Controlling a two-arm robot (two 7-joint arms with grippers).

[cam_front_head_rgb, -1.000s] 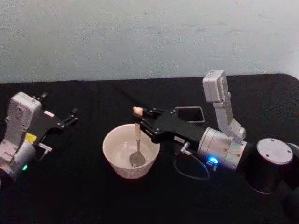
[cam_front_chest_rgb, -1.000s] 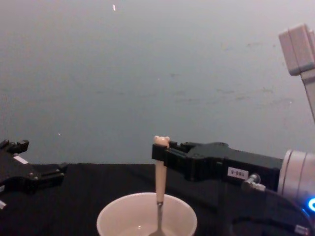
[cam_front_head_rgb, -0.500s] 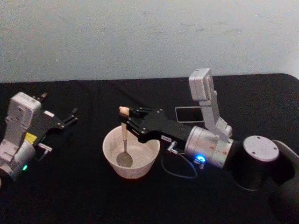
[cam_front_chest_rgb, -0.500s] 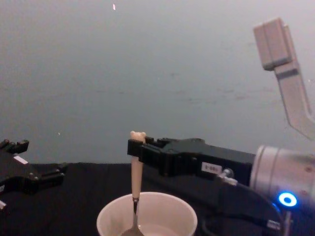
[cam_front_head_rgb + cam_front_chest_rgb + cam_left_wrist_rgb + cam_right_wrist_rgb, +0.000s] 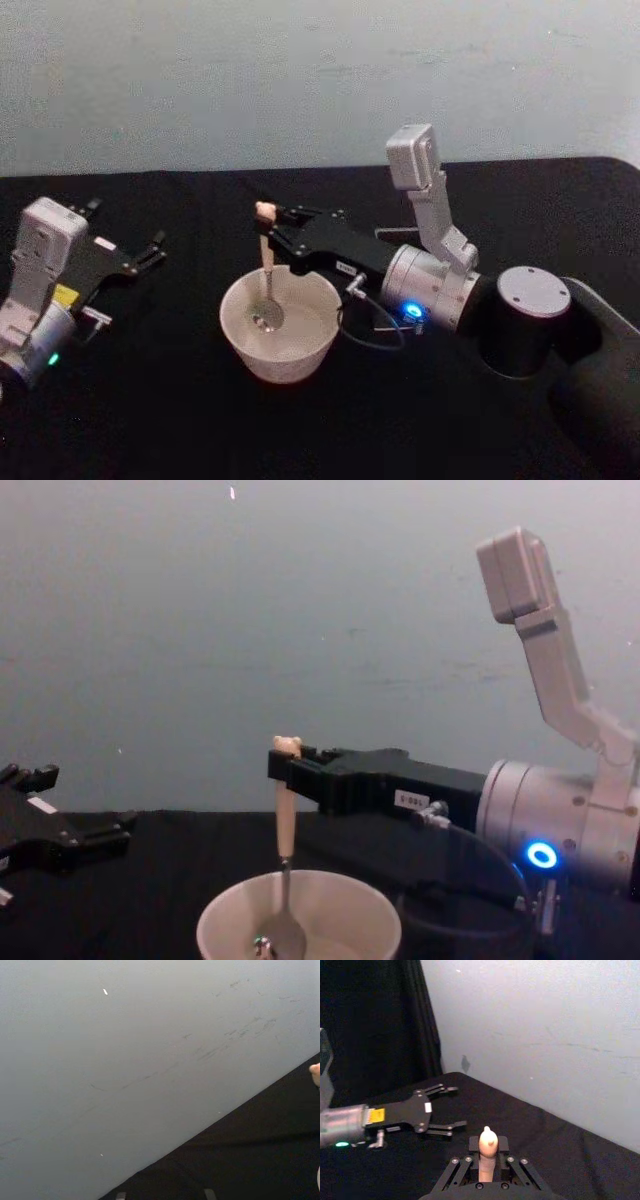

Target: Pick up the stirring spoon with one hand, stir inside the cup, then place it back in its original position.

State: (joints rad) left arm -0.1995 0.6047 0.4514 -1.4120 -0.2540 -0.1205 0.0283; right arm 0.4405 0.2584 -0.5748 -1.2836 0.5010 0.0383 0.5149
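Farther back now, our right gripper [image 5: 272,232] clamps the stirring spoon [image 5: 266,278] inside the cup [image 5: 285,360]. Our left gripper [image 5: 153,250] idles, fingers spread.

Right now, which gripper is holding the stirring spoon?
The right gripper, shut on the stirring spoon in the cup; the left gripper sits open and empty aside.

I take this for a robotics lab test bench. In my head view the table [image 5: 150,420], draped in black cloth, spans the lower frame. A plain, scuffed grey wall [image 5: 300,80] runs across the top. A black curtain [image 5: 370,1025] hangs at the upper left of the right wrist view.
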